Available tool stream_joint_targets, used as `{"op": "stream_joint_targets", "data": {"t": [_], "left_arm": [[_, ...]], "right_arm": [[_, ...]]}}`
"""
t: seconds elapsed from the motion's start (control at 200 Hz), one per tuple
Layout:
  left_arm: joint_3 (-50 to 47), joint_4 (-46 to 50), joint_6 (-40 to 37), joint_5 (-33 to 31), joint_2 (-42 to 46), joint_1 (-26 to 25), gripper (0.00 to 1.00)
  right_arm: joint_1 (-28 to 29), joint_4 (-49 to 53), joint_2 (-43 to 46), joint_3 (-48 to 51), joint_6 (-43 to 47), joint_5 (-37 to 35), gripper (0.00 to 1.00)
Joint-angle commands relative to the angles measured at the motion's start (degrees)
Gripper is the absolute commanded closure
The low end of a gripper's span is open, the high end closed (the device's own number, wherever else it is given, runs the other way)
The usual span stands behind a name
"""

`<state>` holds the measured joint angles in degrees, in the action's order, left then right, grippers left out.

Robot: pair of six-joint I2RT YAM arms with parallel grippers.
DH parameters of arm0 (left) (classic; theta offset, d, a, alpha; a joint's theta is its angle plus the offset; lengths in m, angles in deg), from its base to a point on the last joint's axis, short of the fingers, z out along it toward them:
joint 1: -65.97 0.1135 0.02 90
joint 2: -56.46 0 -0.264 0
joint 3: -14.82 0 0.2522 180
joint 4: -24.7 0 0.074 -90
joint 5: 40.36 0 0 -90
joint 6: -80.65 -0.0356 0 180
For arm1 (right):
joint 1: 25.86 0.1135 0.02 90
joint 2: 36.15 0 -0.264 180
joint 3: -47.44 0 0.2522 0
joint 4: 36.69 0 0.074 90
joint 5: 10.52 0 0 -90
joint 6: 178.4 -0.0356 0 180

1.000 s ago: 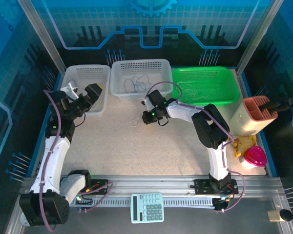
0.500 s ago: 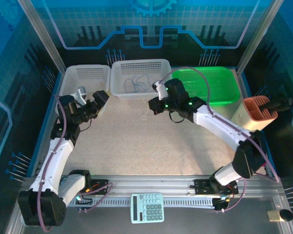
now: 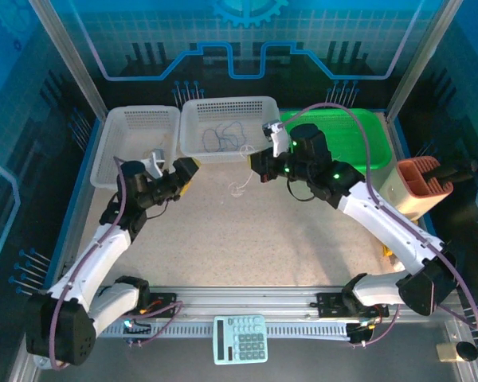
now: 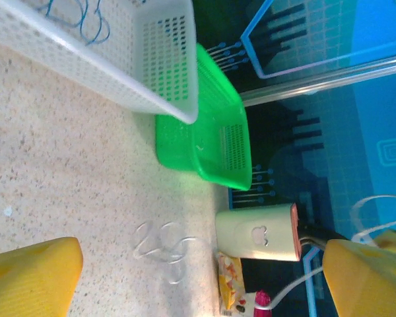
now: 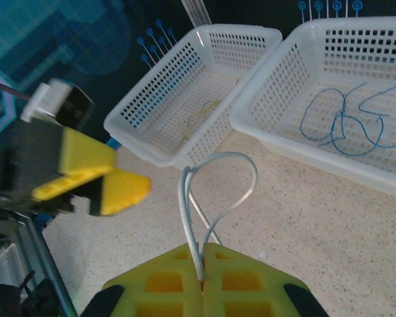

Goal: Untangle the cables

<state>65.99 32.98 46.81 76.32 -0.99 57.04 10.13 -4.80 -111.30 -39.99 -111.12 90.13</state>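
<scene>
Holding the pale white cable (image 5: 221, 178) pinched tight in my right pincer (image 5: 201, 249), I have a doubled loop standing up out of the closed pads. The rest trails down to curl above the bench (image 3: 247, 231), on the near side of the middle white basket (image 3: 223, 101). My left pincer (image 3: 183, 171) is spread wide with nothing in it, aimed at those curls from the left. To do this well, I judge I should bring the left in low, take one strand only, and close fully because the wire is so thin. Then I should draw the two apart slowly, so any knot loosens rather than cinches. The blue cable (image 3: 223, 135) lies in the middle basket and the yellow-tan cable (image 5: 201, 115) in the left white basket (image 5: 160, 80); I should steer clear of both.
</scene>
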Motion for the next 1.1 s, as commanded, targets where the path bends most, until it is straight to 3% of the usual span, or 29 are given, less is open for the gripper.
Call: {"op": "stream_joint_targets", "data": {"t": [0.0, 0.23, 0.39, 0.72, 1.095], "left_arm": [[-1.72, -3.94, 2.66, -1.22, -2.05, -2.47, 0.06], [-1.52, -8.78, 4.32, -2.65, -5.94, -7.71, 0.08], [-2.54, -11.08, 4.71, -3.04, -8.54, -9.51, 0.17], [-8.56, -27.73, 25.82, -4.97, -11.88, -11.01, 0.15], [-8.16, -37.80, 38.32, -7.35, -16.70, -14.48, 0.15]], "right_arm": [[0.44, -0.37, 2.22, -3.00, -2.06, 2.88, 1.00], [0.44, -2.26, 3.60, -4.42, -4.21, 4.03, 1.00], [0.42, -3.27, 4.28, -5.58, -5.22, 4.54, 1.00], [0.47, -5.01, 4.86, -6.31, -6.63, 5.95, 1.00], [0.45, -7.78, 4.51, -5.11, -8.69, 7.18, 1.00]]}}
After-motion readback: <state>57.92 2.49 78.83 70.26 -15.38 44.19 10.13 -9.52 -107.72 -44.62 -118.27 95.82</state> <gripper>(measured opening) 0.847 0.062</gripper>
